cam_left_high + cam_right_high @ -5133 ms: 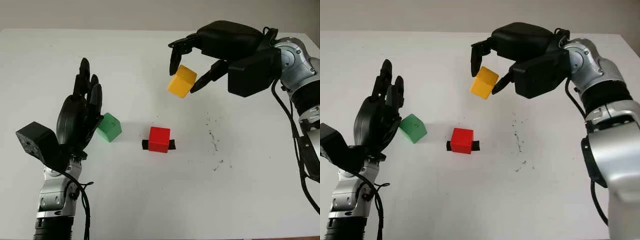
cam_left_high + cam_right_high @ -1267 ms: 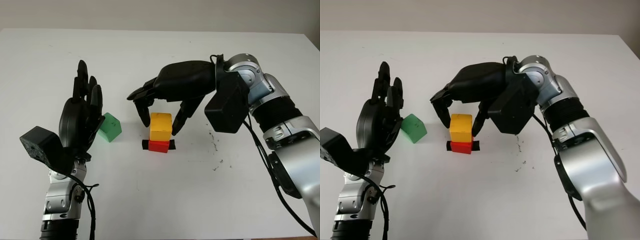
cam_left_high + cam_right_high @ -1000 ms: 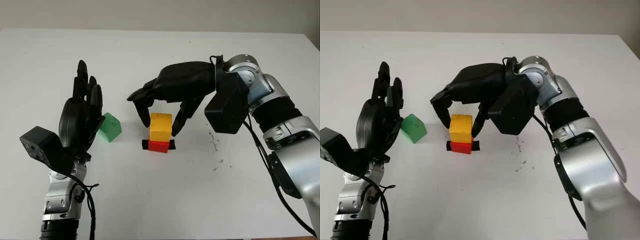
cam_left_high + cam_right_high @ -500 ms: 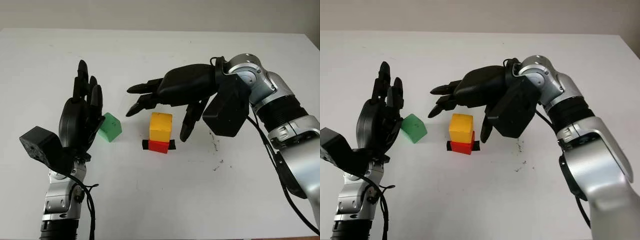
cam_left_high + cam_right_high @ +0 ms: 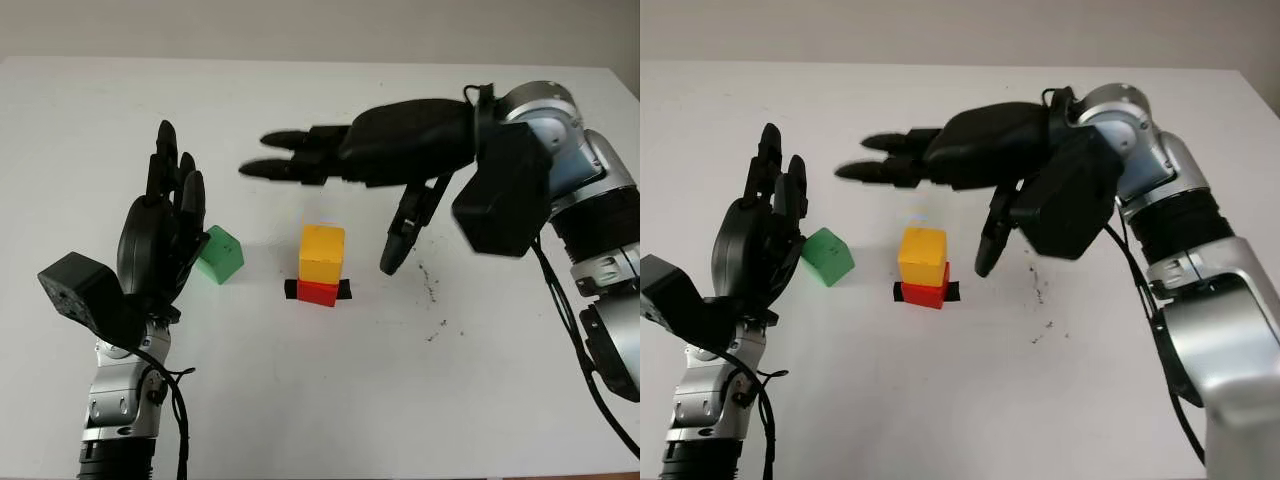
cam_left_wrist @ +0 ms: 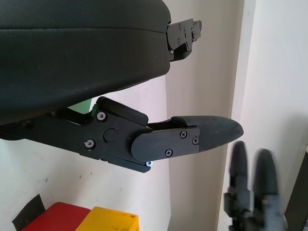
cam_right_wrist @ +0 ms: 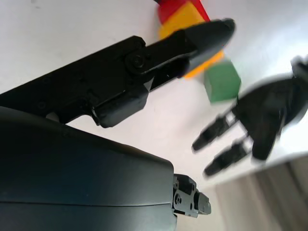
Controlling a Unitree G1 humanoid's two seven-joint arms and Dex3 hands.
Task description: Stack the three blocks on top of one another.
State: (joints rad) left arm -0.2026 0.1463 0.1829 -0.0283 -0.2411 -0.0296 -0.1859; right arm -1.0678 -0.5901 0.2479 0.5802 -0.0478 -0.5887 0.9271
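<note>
The yellow block sits on the red block; the green block waits on the table, both the right robot hand and left robot hand open and empty.

My right hand, open, hovers above the yellow block stacked on the red block; my left hand, open, stands beside the green block.
</note>
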